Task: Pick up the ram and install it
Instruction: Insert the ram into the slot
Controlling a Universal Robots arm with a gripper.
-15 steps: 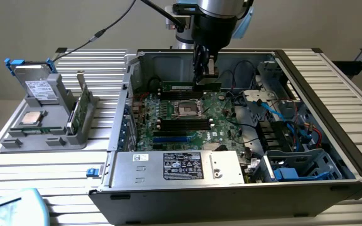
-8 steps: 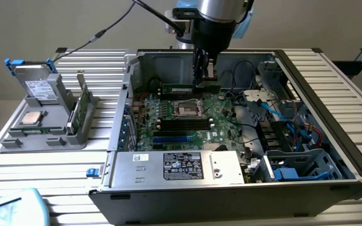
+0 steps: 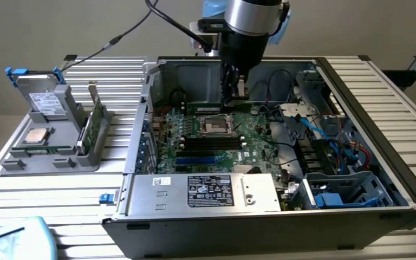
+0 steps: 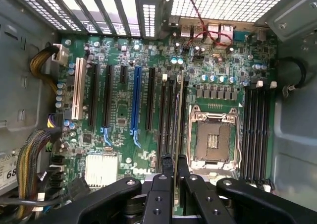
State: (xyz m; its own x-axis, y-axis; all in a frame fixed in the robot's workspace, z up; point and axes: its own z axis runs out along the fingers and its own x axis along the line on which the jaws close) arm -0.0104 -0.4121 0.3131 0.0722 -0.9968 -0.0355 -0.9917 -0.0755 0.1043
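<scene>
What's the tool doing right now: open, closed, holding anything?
The tool: closed, holding the ram.

The ram [image 3: 202, 106], a thin dark-green stick, stands on edge over the memory slots [image 4: 167, 110], seemingly clamped in the pincer [image 4: 174, 160].

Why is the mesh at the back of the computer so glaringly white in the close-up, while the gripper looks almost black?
Wrist view: bright light comes through the rear grille, washing it out to white, while the dark gripper in the foreground catches little light. Exterior view: soft, even lighting, no harsh glare, only mild shadow inside the case beneath the arm.
</scene>
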